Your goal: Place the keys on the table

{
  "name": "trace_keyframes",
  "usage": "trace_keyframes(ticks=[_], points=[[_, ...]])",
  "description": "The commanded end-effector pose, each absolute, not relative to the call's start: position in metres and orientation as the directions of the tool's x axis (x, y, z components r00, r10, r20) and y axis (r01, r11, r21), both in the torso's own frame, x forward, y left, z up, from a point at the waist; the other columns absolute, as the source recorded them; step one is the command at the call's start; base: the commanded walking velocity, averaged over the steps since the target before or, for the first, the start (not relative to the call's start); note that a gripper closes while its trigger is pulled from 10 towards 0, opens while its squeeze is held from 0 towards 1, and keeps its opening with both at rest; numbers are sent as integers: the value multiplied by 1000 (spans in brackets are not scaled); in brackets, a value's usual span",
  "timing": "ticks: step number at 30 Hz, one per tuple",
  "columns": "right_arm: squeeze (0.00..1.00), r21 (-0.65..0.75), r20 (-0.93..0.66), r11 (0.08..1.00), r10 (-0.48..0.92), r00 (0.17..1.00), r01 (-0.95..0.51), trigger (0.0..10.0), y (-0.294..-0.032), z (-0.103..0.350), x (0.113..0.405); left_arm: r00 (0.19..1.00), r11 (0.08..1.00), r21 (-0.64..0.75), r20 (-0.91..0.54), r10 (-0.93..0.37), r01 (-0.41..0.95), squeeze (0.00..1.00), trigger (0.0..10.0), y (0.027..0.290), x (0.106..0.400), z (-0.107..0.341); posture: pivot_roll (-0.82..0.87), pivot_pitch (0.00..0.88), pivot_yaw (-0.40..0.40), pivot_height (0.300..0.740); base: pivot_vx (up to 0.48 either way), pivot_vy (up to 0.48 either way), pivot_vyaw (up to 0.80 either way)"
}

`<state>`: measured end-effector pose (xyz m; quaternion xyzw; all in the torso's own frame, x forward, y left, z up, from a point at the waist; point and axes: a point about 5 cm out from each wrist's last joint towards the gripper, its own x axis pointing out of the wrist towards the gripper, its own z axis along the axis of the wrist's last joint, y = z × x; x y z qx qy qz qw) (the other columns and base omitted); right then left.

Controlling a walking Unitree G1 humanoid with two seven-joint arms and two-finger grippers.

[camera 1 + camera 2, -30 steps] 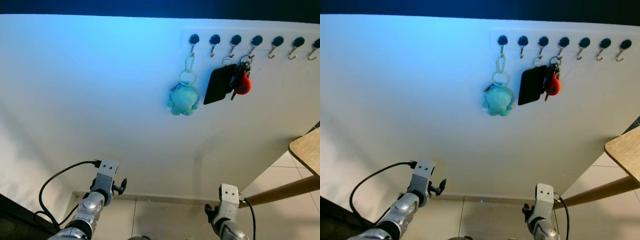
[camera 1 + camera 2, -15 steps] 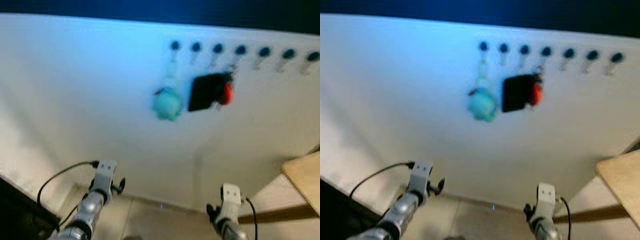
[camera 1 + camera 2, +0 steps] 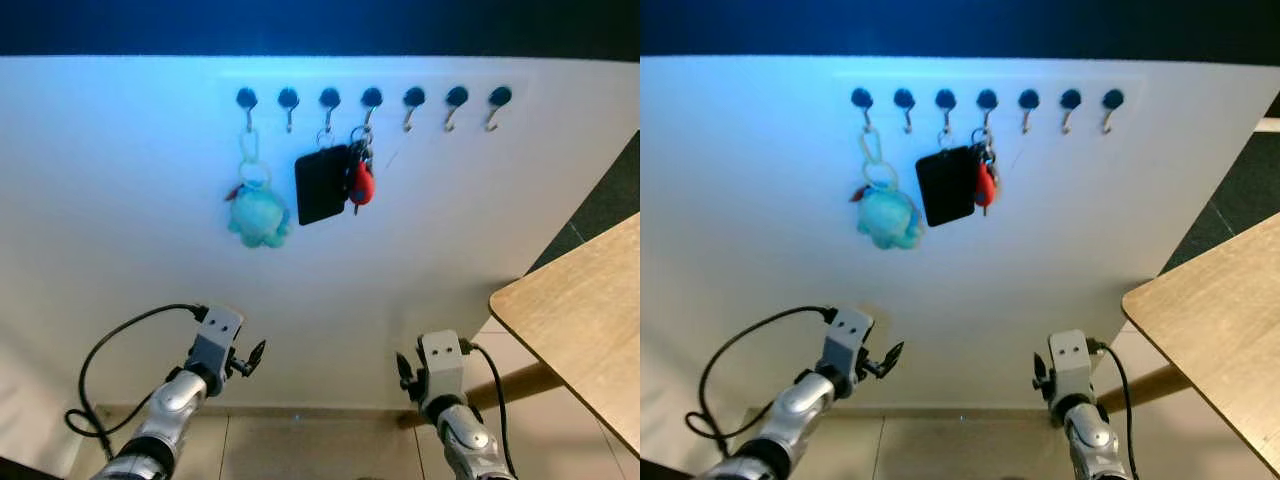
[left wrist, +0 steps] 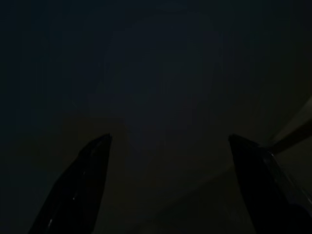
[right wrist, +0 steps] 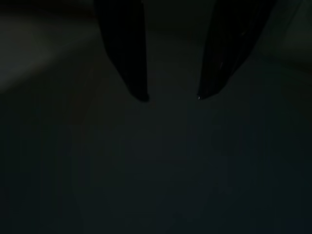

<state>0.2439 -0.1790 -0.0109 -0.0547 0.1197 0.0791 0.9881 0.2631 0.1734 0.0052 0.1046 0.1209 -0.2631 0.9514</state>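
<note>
The keys [image 3: 359,178] hang on a far wall hook, left of the table [image 3: 585,330]. Both grippers hang low with fingers apart, holding nothing: left gripper [image 4: 168,185] wide, right gripper [image 5: 170,95] narrower. I think the robot should lift the ring up off the hook, not pull.

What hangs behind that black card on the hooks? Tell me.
Partly behind the black card's right edge hangs a bunch of keys with a red fob. Anything further behind the card is covered.

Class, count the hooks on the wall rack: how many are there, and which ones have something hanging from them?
7, in one row. First hook: teal plush keyring. Third: black card holder. Fourth: keys. The others are bare.
</note>
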Motion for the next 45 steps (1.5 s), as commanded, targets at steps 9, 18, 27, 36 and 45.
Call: trace_keyframes(ticks=[9,18,27,36,45], points=[[0,-166,143,949,291,946,-267,10000,-156,55,258,844,848,198,129,-520,492,231,10000,179,257,74,30,83,3,740,0,0,0],[0,-152,275,963,259,926,-224,10000,-151,84,261,845,925,99,379,-377,368,192,10000,151,260,130,35,82,-19,740,0,0,0],[0,-138,288,966,249,925,-217,10000,-151,88,257,832,904,28,381,-404,427,302,10000,127,266,149,25,73,-10,740,0,0,0],[0,-130,253,973,217,943,-189,10000,-153,84,249,872,927,63,323,-369,369,804,10000,120,269,157,15,72,6,740,0,0,0],[0,-131,254,974,213,944,-185,10000,-152,85,252,860,919,83,329,-391,386,0,10000,105,272,170,18,74,8,740,0,0,0]])
